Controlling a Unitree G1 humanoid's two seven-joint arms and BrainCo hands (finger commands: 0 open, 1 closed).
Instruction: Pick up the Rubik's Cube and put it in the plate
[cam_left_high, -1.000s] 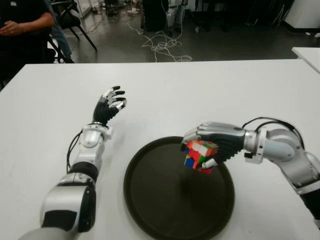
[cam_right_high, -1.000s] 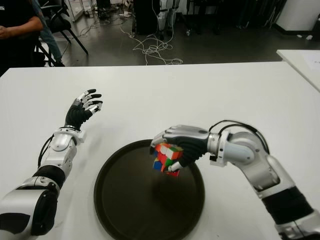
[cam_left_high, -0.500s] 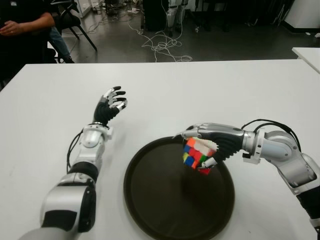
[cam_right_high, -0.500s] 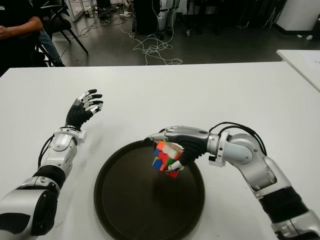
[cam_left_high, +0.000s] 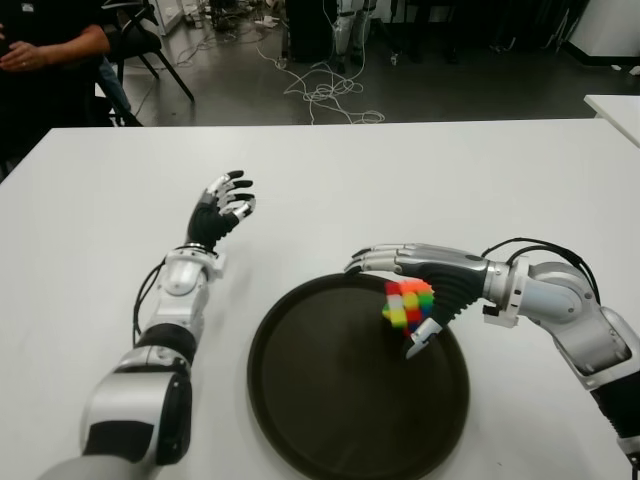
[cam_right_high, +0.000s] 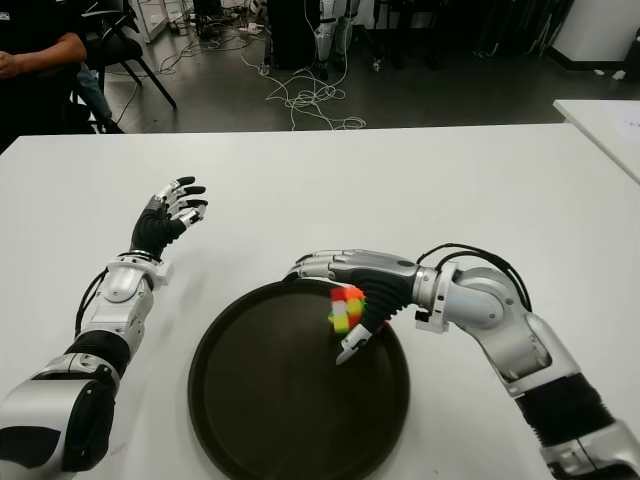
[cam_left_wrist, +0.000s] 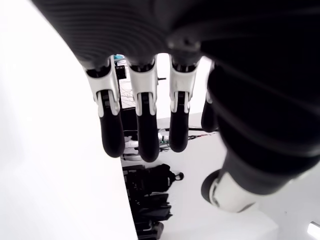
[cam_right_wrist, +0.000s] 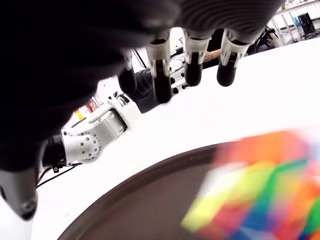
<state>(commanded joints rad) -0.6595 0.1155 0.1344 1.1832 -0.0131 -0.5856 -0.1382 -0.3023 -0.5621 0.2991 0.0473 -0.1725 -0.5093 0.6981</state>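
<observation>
Release looks to be the step in hand. The right hand (cam_left_high: 410, 285) hovers over the far right part of the plate (cam_left_high: 300, 400), its four fingers (cam_left_high: 375, 255) stretched out flat and its thumb hanging below, clasping nothing. The Rubik's Cube (cam_left_high: 408, 303) sits just under the palm, between fingers and thumb, tilted on a corner and smeared in the right wrist view, so it appears to be falling free; whether it yet touches the plate cannot be told.

Risks, judged from this:
- Landing corner-first, the cube could tumble or bounce. It is near the rim on the hand's side, so a roll that way might carry it over the edge onto the desk (cam_left_high: 420, 180).
- The thumb hangs right beside the cube; pulling the hand back low could catch it and drag it out.
- A smooth, shallow plate offers little to stop a skid.

The left hand (cam_left_high: 222, 205) shows well off on the far left side, raised above the desk with fingers loosely spread, empty.
</observation>
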